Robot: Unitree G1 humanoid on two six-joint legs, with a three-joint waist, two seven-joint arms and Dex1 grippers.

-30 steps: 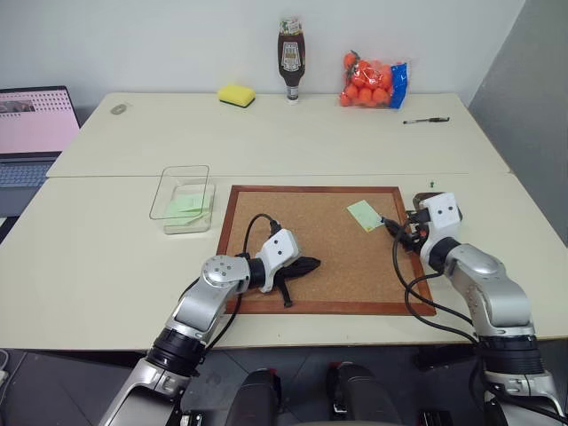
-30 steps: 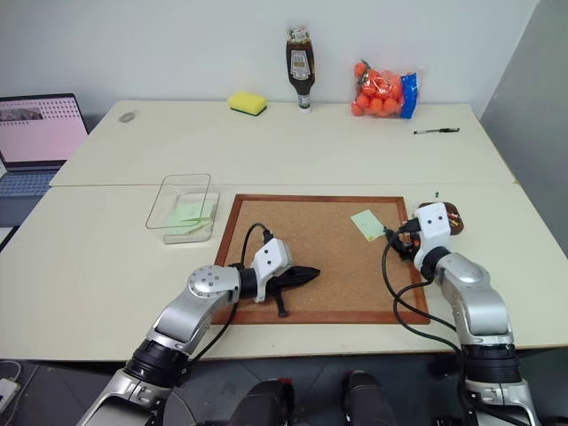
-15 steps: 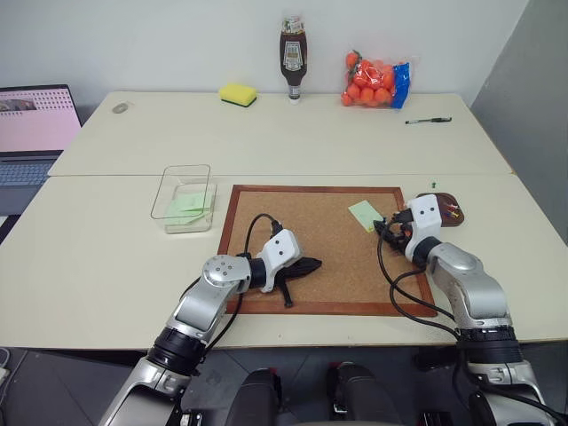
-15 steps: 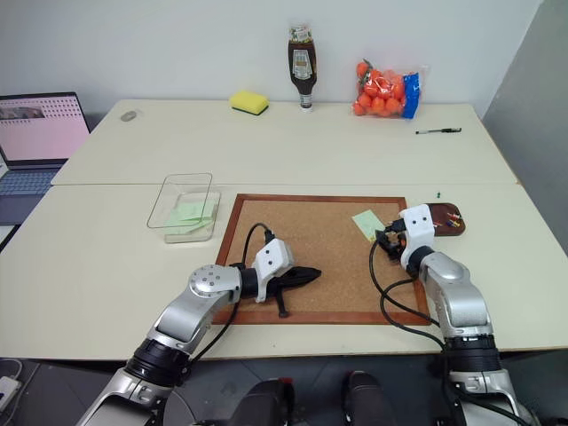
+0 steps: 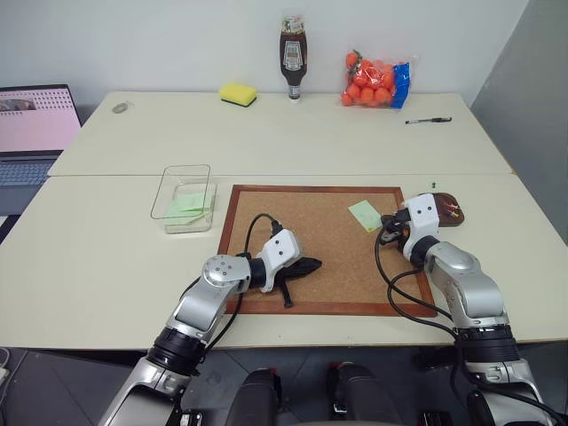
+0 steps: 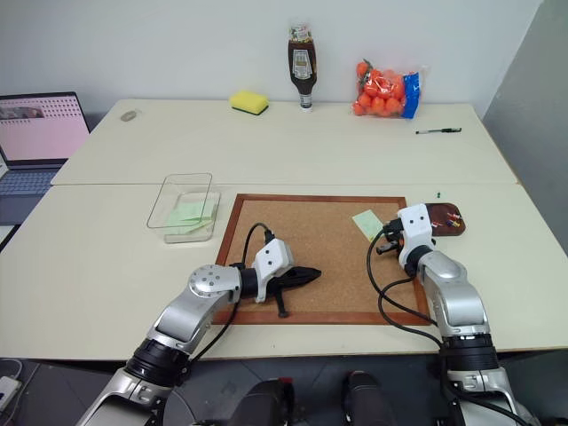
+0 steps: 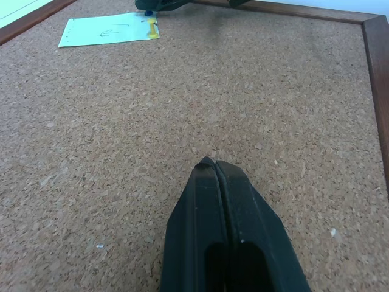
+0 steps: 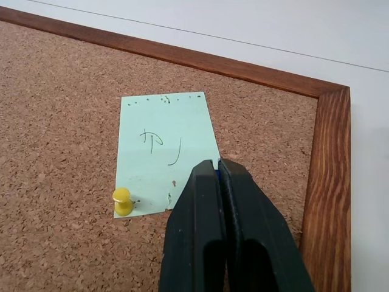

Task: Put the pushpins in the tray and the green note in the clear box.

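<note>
The corkboard [image 5: 330, 248] lies in the middle of the frame on the cream table [image 5: 106, 257], and its wooden frame [image 8: 328, 182] comes close to the near table edge. The right gripper [image 8: 217, 165] has its fingers pressed together over the corner of the green note [image 8: 167, 149] that lies nearest the right rail of the frame; a small bit of blue shows between the fingertips (I cannot tell if it is a pin head). A yellow-headed pin [image 8: 122, 197] stands at the other near corner of this note.

The left gripper [image 7: 209, 164] is also shut, with nothing in it, over bare cork at the lower centre of the board, with much open cork all around it.

The brown tray [image 6: 444, 218] sits just outside the board's right edge, behind the right wrist, with coloured pins in it. One green pushpin [image 6: 438, 193] lies on the table just above the tray. The clear box [image 5: 183, 198] stands left of the board, near its upper left corner but apart from it, and a second pale green note [image 5: 185, 204] is inside.
</note>
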